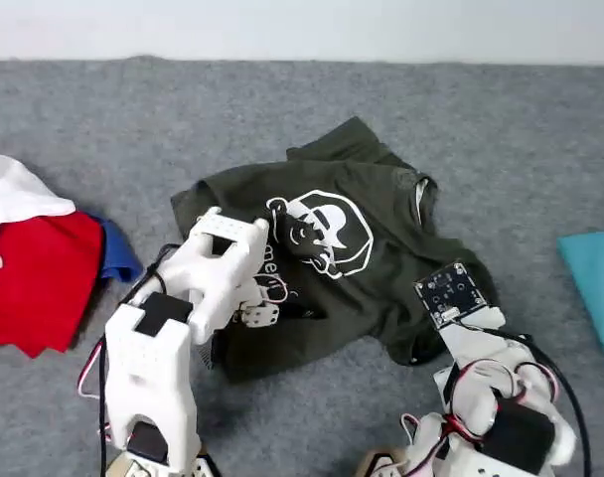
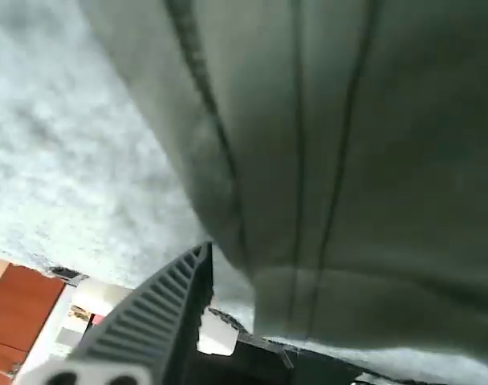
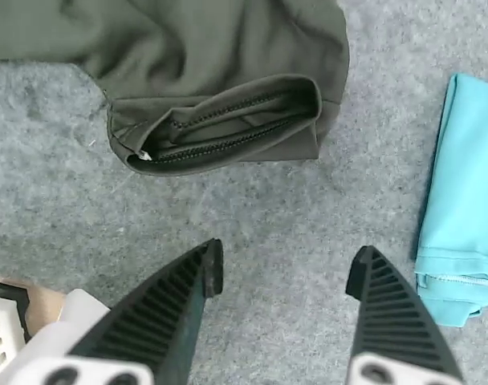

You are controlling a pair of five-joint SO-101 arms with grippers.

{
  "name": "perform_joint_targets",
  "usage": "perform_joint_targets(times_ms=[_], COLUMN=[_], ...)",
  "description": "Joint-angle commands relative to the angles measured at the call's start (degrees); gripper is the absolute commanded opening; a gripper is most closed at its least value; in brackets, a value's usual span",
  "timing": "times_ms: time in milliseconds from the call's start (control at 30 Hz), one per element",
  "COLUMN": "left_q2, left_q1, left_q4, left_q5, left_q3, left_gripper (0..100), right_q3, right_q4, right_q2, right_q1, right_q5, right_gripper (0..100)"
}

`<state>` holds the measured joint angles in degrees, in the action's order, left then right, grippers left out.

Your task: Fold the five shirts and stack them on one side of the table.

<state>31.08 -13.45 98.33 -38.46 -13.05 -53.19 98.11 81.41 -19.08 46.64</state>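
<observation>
Grey felt table (image 1: 282, 109), high view: the green shirt (image 1: 391, 278) lies crumpled in the middle of it, print up, not folded. The left gripper (image 1: 254, 310) sits at the green shirt's near hem, and the right arm (image 1: 481, 378) stands off its near sleeve corner. Count: five shirts. One is green. One red shirt (image 1: 39, 278), one white shirt (image 1: 14, 194) and one blue shirt (image 1: 113, 253) are heaped together well to one side of the green shirt. One teal shirt (image 1: 595, 283) lies alone, well off its other side. Two arms. Risk: the heaped three look loosely piled, so a stack built on them would likely lean or slide.

Left wrist view: green shirt cloth (image 2: 348, 144) is right up against the camera, hem seams running across, felt beside it. The left gripper is open by the cloth, not gripping it; it is probably at the hem. Risk: a pull with one layer caught would drag the green shirt into a worse bunch rather than a fold.

Right wrist view: the right gripper (image 3: 286, 265) is part open over bare felt, just short of the green shirt's sleeve (image 3: 220, 120), holding nothing. The teal shirt (image 3: 461, 184) lies off to the side. One sleeve opening. Risk: closing from here catches only felt, and coming in low could shove the sleeve under the shirt's body.
</observation>
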Motion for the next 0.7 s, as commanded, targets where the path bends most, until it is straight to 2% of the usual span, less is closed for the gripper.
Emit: perform_joint_targets(times_ms=[0,233,400,667], left_q2=[-0.26,0.26,-0.26,-0.35], left_q1=[-3.43,-11.08,-9.05,-6.68], left_q4=[2.29,2.37,2.37,2.37], left_q5=[-1.32,-2.02,2.64,2.90], left_q3=[1.36,1.10,3.56,17.27], left_gripper=[75,75,75,75], right_q3=[0.44,-2.02,-2.11,-2.37], right_q4=[-1.01,-4.88,-5.85,-5.93], right_q2=[0.13,0.13,0.13,0.13], right_q1=[-0.57,-0.57,-0.57,-0.40], right_q5=[-0.26,-0.26,-0.26,-0.26], right_gripper=[25.6,25.6,25.6,25.6])
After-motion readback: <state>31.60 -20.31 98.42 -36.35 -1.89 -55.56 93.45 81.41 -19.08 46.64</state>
